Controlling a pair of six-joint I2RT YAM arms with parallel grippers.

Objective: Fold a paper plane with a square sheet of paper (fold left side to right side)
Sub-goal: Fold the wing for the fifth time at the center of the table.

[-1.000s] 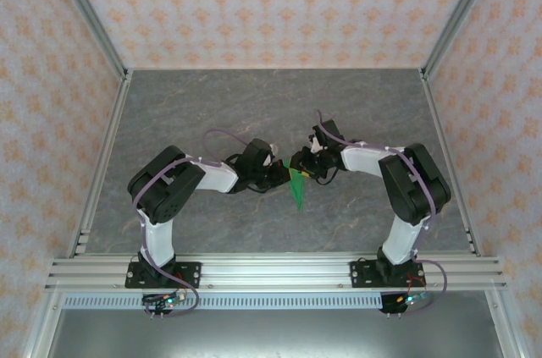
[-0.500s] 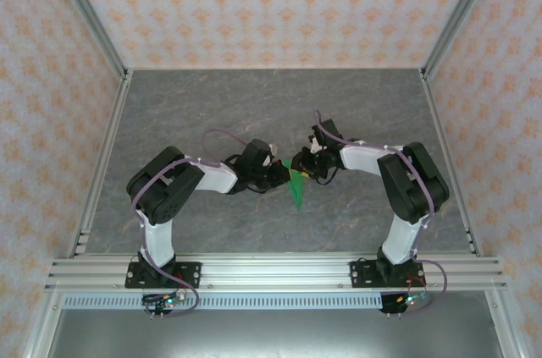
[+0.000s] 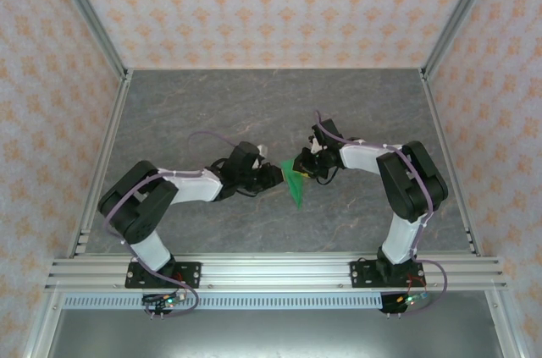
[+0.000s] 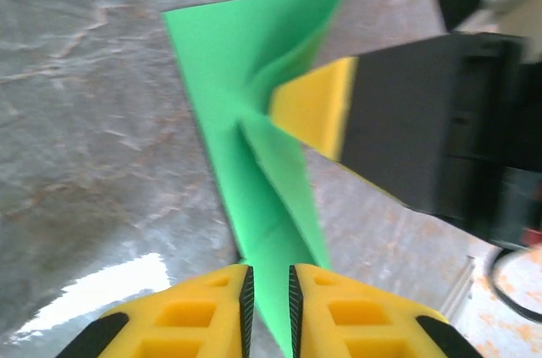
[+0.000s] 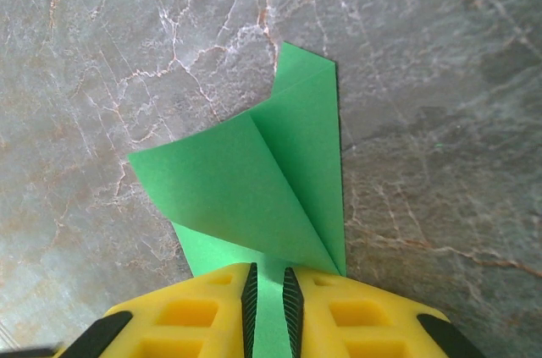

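The square sheet of paper (image 3: 297, 187) is folded into a pointed bright green dart and lies at the table's middle, its flaps sprung partly apart. My left gripper (image 3: 278, 175) sits just left of it. In the left wrist view its jaws (image 4: 271, 299) stand a narrow gap apart, with the paper's (image 4: 246, 79) slim tail running between them. My right gripper (image 3: 298, 167) comes in from the right over the far end. In the right wrist view its jaws (image 5: 270, 299) are also slightly apart, straddling the paper (image 5: 254, 180). One of the right gripper's fingers (image 4: 313, 108) rests at the fold.
Grey marbled tabletop (image 3: 212, 112) stretches all round the paper. Aluminium frame rails (image 3: 271, 269) run along the near edge, and patterned walls close in the sides and back.
My left arm has drawn back to the left and risen, and its jaws have parted from the paper. The right jaws have narrowed. The paper has spread from a thin sliver into a wider triangle.
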